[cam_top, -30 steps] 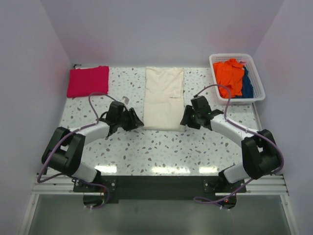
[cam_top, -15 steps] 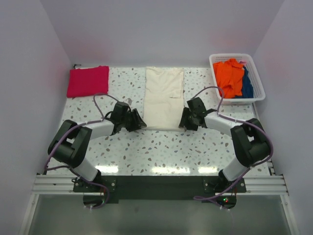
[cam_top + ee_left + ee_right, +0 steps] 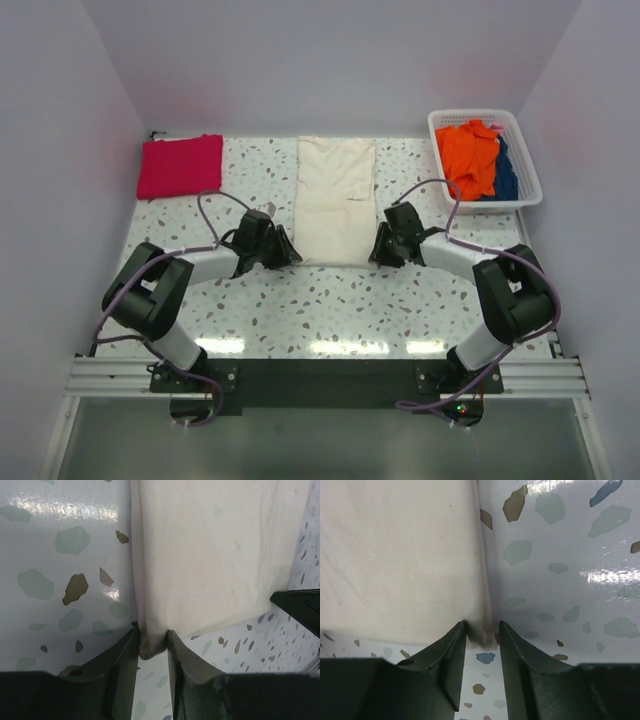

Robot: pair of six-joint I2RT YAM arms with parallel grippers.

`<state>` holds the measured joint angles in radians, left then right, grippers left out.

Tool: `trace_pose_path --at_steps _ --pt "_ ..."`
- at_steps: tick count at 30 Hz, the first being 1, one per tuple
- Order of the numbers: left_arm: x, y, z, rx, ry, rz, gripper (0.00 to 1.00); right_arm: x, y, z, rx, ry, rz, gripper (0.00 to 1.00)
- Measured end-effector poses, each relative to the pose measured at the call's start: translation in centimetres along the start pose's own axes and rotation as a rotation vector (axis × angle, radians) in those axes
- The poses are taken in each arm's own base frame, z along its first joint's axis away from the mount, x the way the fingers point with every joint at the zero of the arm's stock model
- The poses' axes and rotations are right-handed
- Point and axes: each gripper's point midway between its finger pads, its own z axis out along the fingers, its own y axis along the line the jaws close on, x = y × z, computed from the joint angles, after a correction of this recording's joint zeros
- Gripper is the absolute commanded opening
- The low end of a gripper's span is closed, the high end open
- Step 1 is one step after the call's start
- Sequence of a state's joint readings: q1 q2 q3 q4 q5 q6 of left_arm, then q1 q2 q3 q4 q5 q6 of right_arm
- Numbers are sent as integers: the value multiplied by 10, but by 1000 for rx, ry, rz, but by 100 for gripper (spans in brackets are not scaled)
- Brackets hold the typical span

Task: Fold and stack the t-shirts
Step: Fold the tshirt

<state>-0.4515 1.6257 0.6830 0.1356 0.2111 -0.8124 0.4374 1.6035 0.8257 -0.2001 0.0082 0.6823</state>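
Observation:
The cream-white t-shirt (image 3: 335, 195) lies folded into a long strip at the table's middle back. My left gripper (image 3: 289, 254) is at its near left corner. In the left wrist view the jaws (image 3: 152, 642) pinch that bunched corner of the shirt (image 3: 210, 555). My right gripper (image 3: 378, 250) is at the near right corner. In the right wrist view its jaws (image 3: 482, 632) straddle the corner of the shirt (image 3: 395, 555), with a small gap left on the right side. The crimson-pink t-shirt (image 3: 181, 165) lies folded at the back left.
A white basket (image 3: 522, 198) at the back right holds orange cloth (image 3: 472, 155) and blue cloth (image 3: 506, 175). Walls close in the table at the left, back and right. The right gripper shows at the edge of the left wrist view (image 3: 300, 605).
Both grippers have moved down onto the cream shirt's near corners. The shirts have not moved.

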Motion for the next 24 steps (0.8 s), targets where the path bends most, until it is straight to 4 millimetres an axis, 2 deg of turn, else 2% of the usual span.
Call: trace_pose_path --at_steps 2,6,7,8,12,15,24 --pt "1 -1 1 2 1 2 25 1 -1 1 1 4 0 29" --pt "5 0 2 -10 8 -1 11 4 0 2 -6 15 -2 10" --pt "6 0 2 -13 10 0 3 6 1 2 -12 22 -2 7" --pt "6 1 2 -16 12 -1 0 7 1 2 -16 28 -4 1" --pt "9 3 -3 -29 17 0 0 14 2 -2 -41 49 -14 0" --pt "16 5 -15 -33 24 1 0 28 -3 -11 -59 72 -21 0" --pt "49 -5 -69 38 44 40 0 69 -8 -64 -192 110 -35 0"
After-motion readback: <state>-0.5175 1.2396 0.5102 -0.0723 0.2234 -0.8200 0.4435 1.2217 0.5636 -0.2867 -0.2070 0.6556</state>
